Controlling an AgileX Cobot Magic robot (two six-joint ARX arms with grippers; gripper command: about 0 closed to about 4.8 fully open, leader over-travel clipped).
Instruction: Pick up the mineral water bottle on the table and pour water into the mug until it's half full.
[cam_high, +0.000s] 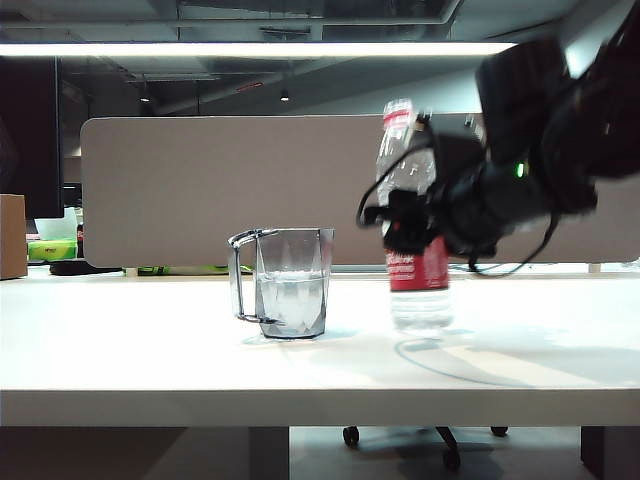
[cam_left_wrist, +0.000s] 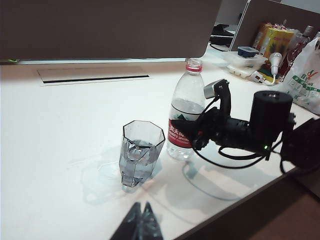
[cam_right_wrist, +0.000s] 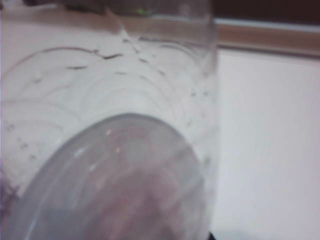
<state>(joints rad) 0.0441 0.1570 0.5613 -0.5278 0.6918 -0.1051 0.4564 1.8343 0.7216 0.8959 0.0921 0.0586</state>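
Note:
The mineral water bottle (cam_high: 418, 290) stands upright at the right of the white table (cam_high: 120, 340), its base at the tabletop; contact cannot be told. It has a red neck ring and a red label, and its cap is off. My right gripper (cam_high: 408, 218) is shut on its middle from the right, and the bottle's clear wall (cam_right_wrist: 115, 150) fills the right wrist view. The grey faceted mug (cam_high: 290, 285) sits just left of the bottle, handle to the left, with water (cam_high: 290, 300) up to about half. My left gripper (cam_left_wrist: 142, 204) is shut well away from the mug (cam_left_wrist: 140, 152), holding nothing.
A grey partition (cam_high: 200, 190) runs behind the table. A cardboard box (cam_high: 12, 235) stands at the far left. A cable slot (cam_left_wrist: 92, 75) lies in the tabletop. A plastic bag (cam_left_wrist: 302, 82) and snack boxes (cam_left_wrist: 275, 40) crowd the neighbouring desk. Chair wheels (cam_high: 400, 435) show below.

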